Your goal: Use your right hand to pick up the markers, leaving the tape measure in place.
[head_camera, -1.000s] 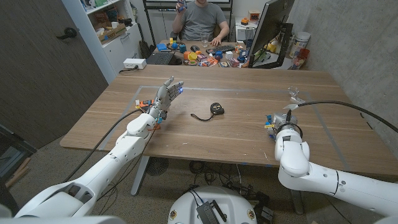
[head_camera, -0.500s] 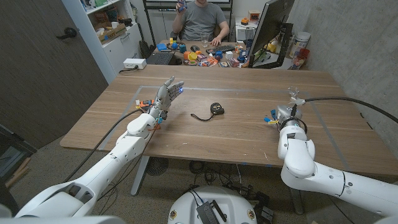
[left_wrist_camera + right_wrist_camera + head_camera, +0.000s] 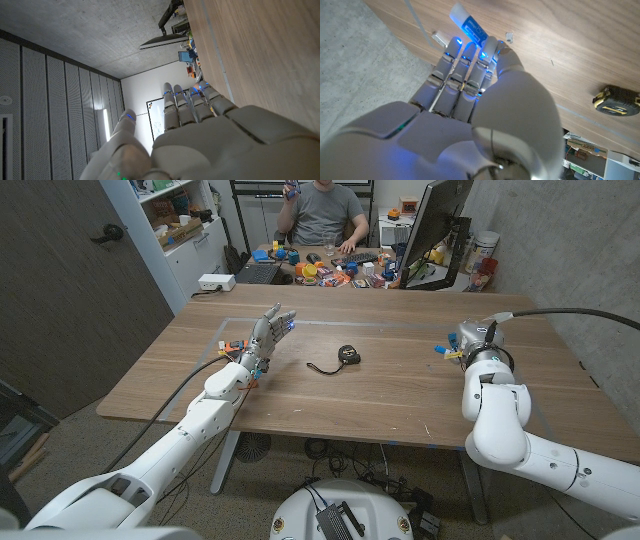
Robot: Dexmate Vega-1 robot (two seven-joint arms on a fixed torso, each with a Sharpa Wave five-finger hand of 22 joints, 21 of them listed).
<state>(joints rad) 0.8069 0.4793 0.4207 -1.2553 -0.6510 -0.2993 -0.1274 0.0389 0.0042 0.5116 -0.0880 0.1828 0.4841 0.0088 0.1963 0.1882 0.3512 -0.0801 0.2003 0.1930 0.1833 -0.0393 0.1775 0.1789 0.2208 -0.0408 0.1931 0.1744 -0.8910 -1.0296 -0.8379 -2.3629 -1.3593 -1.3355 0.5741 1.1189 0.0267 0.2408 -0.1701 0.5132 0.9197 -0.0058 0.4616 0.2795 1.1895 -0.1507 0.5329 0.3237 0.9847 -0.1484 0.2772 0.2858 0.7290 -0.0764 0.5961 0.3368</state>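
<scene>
marker point(image 3: 468, 23) — white-blue barrel | right hand point(image 3: 470, 75) grips it

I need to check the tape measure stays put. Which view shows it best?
The head view: the tape measure lies whole mid-table, its strap trailing. The right wrist view catches it at the picture's edge, beyond the right hand.

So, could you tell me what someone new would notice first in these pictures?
Probably the black tape measure, lying alone mid-table with its cord trailing toward the robot's left. Next, the left hand, raised over the table's left part with fingers spread and nothing in it. In the right wrist view, the right hand has its fingers curled around a blue-and-white marker, holding it.
</scene>
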